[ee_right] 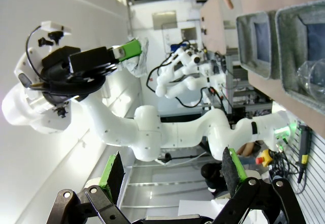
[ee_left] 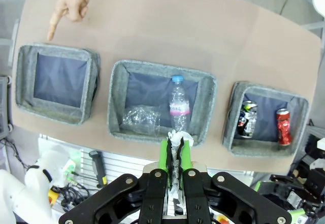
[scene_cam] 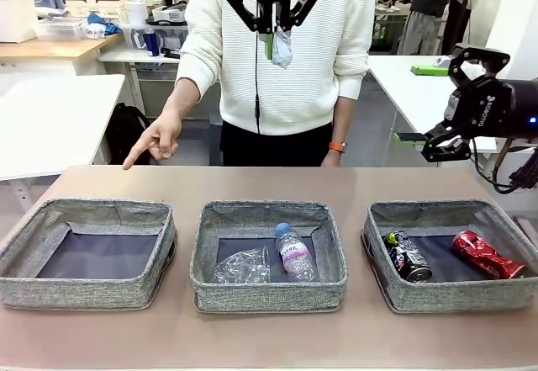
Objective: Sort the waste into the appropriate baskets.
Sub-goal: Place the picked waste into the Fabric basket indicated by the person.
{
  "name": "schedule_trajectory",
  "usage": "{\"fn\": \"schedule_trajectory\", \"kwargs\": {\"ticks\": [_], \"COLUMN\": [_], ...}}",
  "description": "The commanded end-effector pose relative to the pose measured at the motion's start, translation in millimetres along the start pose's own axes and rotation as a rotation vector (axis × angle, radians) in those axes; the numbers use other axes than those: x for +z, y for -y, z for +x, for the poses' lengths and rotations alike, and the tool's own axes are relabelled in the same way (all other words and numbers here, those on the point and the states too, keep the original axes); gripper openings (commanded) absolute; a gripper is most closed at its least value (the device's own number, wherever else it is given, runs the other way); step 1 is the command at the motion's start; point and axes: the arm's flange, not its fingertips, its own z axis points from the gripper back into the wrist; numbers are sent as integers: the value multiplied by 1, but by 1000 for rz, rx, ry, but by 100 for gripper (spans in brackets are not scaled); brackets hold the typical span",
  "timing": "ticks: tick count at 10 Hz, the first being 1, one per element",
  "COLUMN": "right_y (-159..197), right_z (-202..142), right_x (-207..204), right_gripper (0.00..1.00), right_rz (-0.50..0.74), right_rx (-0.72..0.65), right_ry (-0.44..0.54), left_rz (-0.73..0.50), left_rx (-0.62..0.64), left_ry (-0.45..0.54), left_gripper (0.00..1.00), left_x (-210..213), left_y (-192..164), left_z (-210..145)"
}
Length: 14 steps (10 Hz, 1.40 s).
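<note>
Three baskets are sitting in a row on the tabletop (scene_cam: 269, 341): the left basket (scene_cam: 87, 253) is holding nothing, the middle basket (scene_cam: 269, 255) one bottle (scene_cam: 292, 251) and one crumpled plastic (scene_cam: 242, 267), the right basket (scene_cam: 450, 253) two cans. The bottle is lying with its cap pointing toward the person; the dark can (scene_cam: 408, 255) and red can (scene_cam: 487, 253) are lying slanted, tops toward the far-left. The left hand (scene_cam: 275, 45) is hanging high above the middle basket, pinching a white paper wad (scene_cam: 282, 49) that is partly hidden between its pads. The right hand (ee_right: 172, 176) is standing spread, gripping nothing, off the tabletop's right end. The person's hand (scene_cam: 155, 140) is pointing a finger down beyond the left basket.
</note>
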Motion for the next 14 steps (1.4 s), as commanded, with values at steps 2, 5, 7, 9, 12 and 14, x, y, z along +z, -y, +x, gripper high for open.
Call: {"fn": "schedule_trajectory", "kwargs": {"ticks": [2, 5, 7, 9, 12, 14], "right_y": [-3, -3, -3, -3, -3, -3], "right_z": [1, 1, 1, 1, 1, 1], "right_x": [-2, -2, -2, -2, -2, -2], "right_gripper": [100, 100, 100, 100, 100, 100], "right_rz": [28, 28, 28, 28, 28, 28], "right_rx": [7, 7, 7, 7, 7, 7], "right_ry": [2, 2, 2, 2, 2, 2], "left_rz": [25, 97, 88, 72, 196, 144], "left_rx": [33, -3, 91, 200, 254, 274], "left_ry": [83, 65, -6, -83, -148, -114], "left_gripper": [9, 9, 9, 9, 9, 9], "left_x": [-21, -97, -136, -163, -194, -190], "left_y": [-31, -171, -255, -308, -331, -334], "left_z": [2, -8, -14, -18, -24, -21]}}
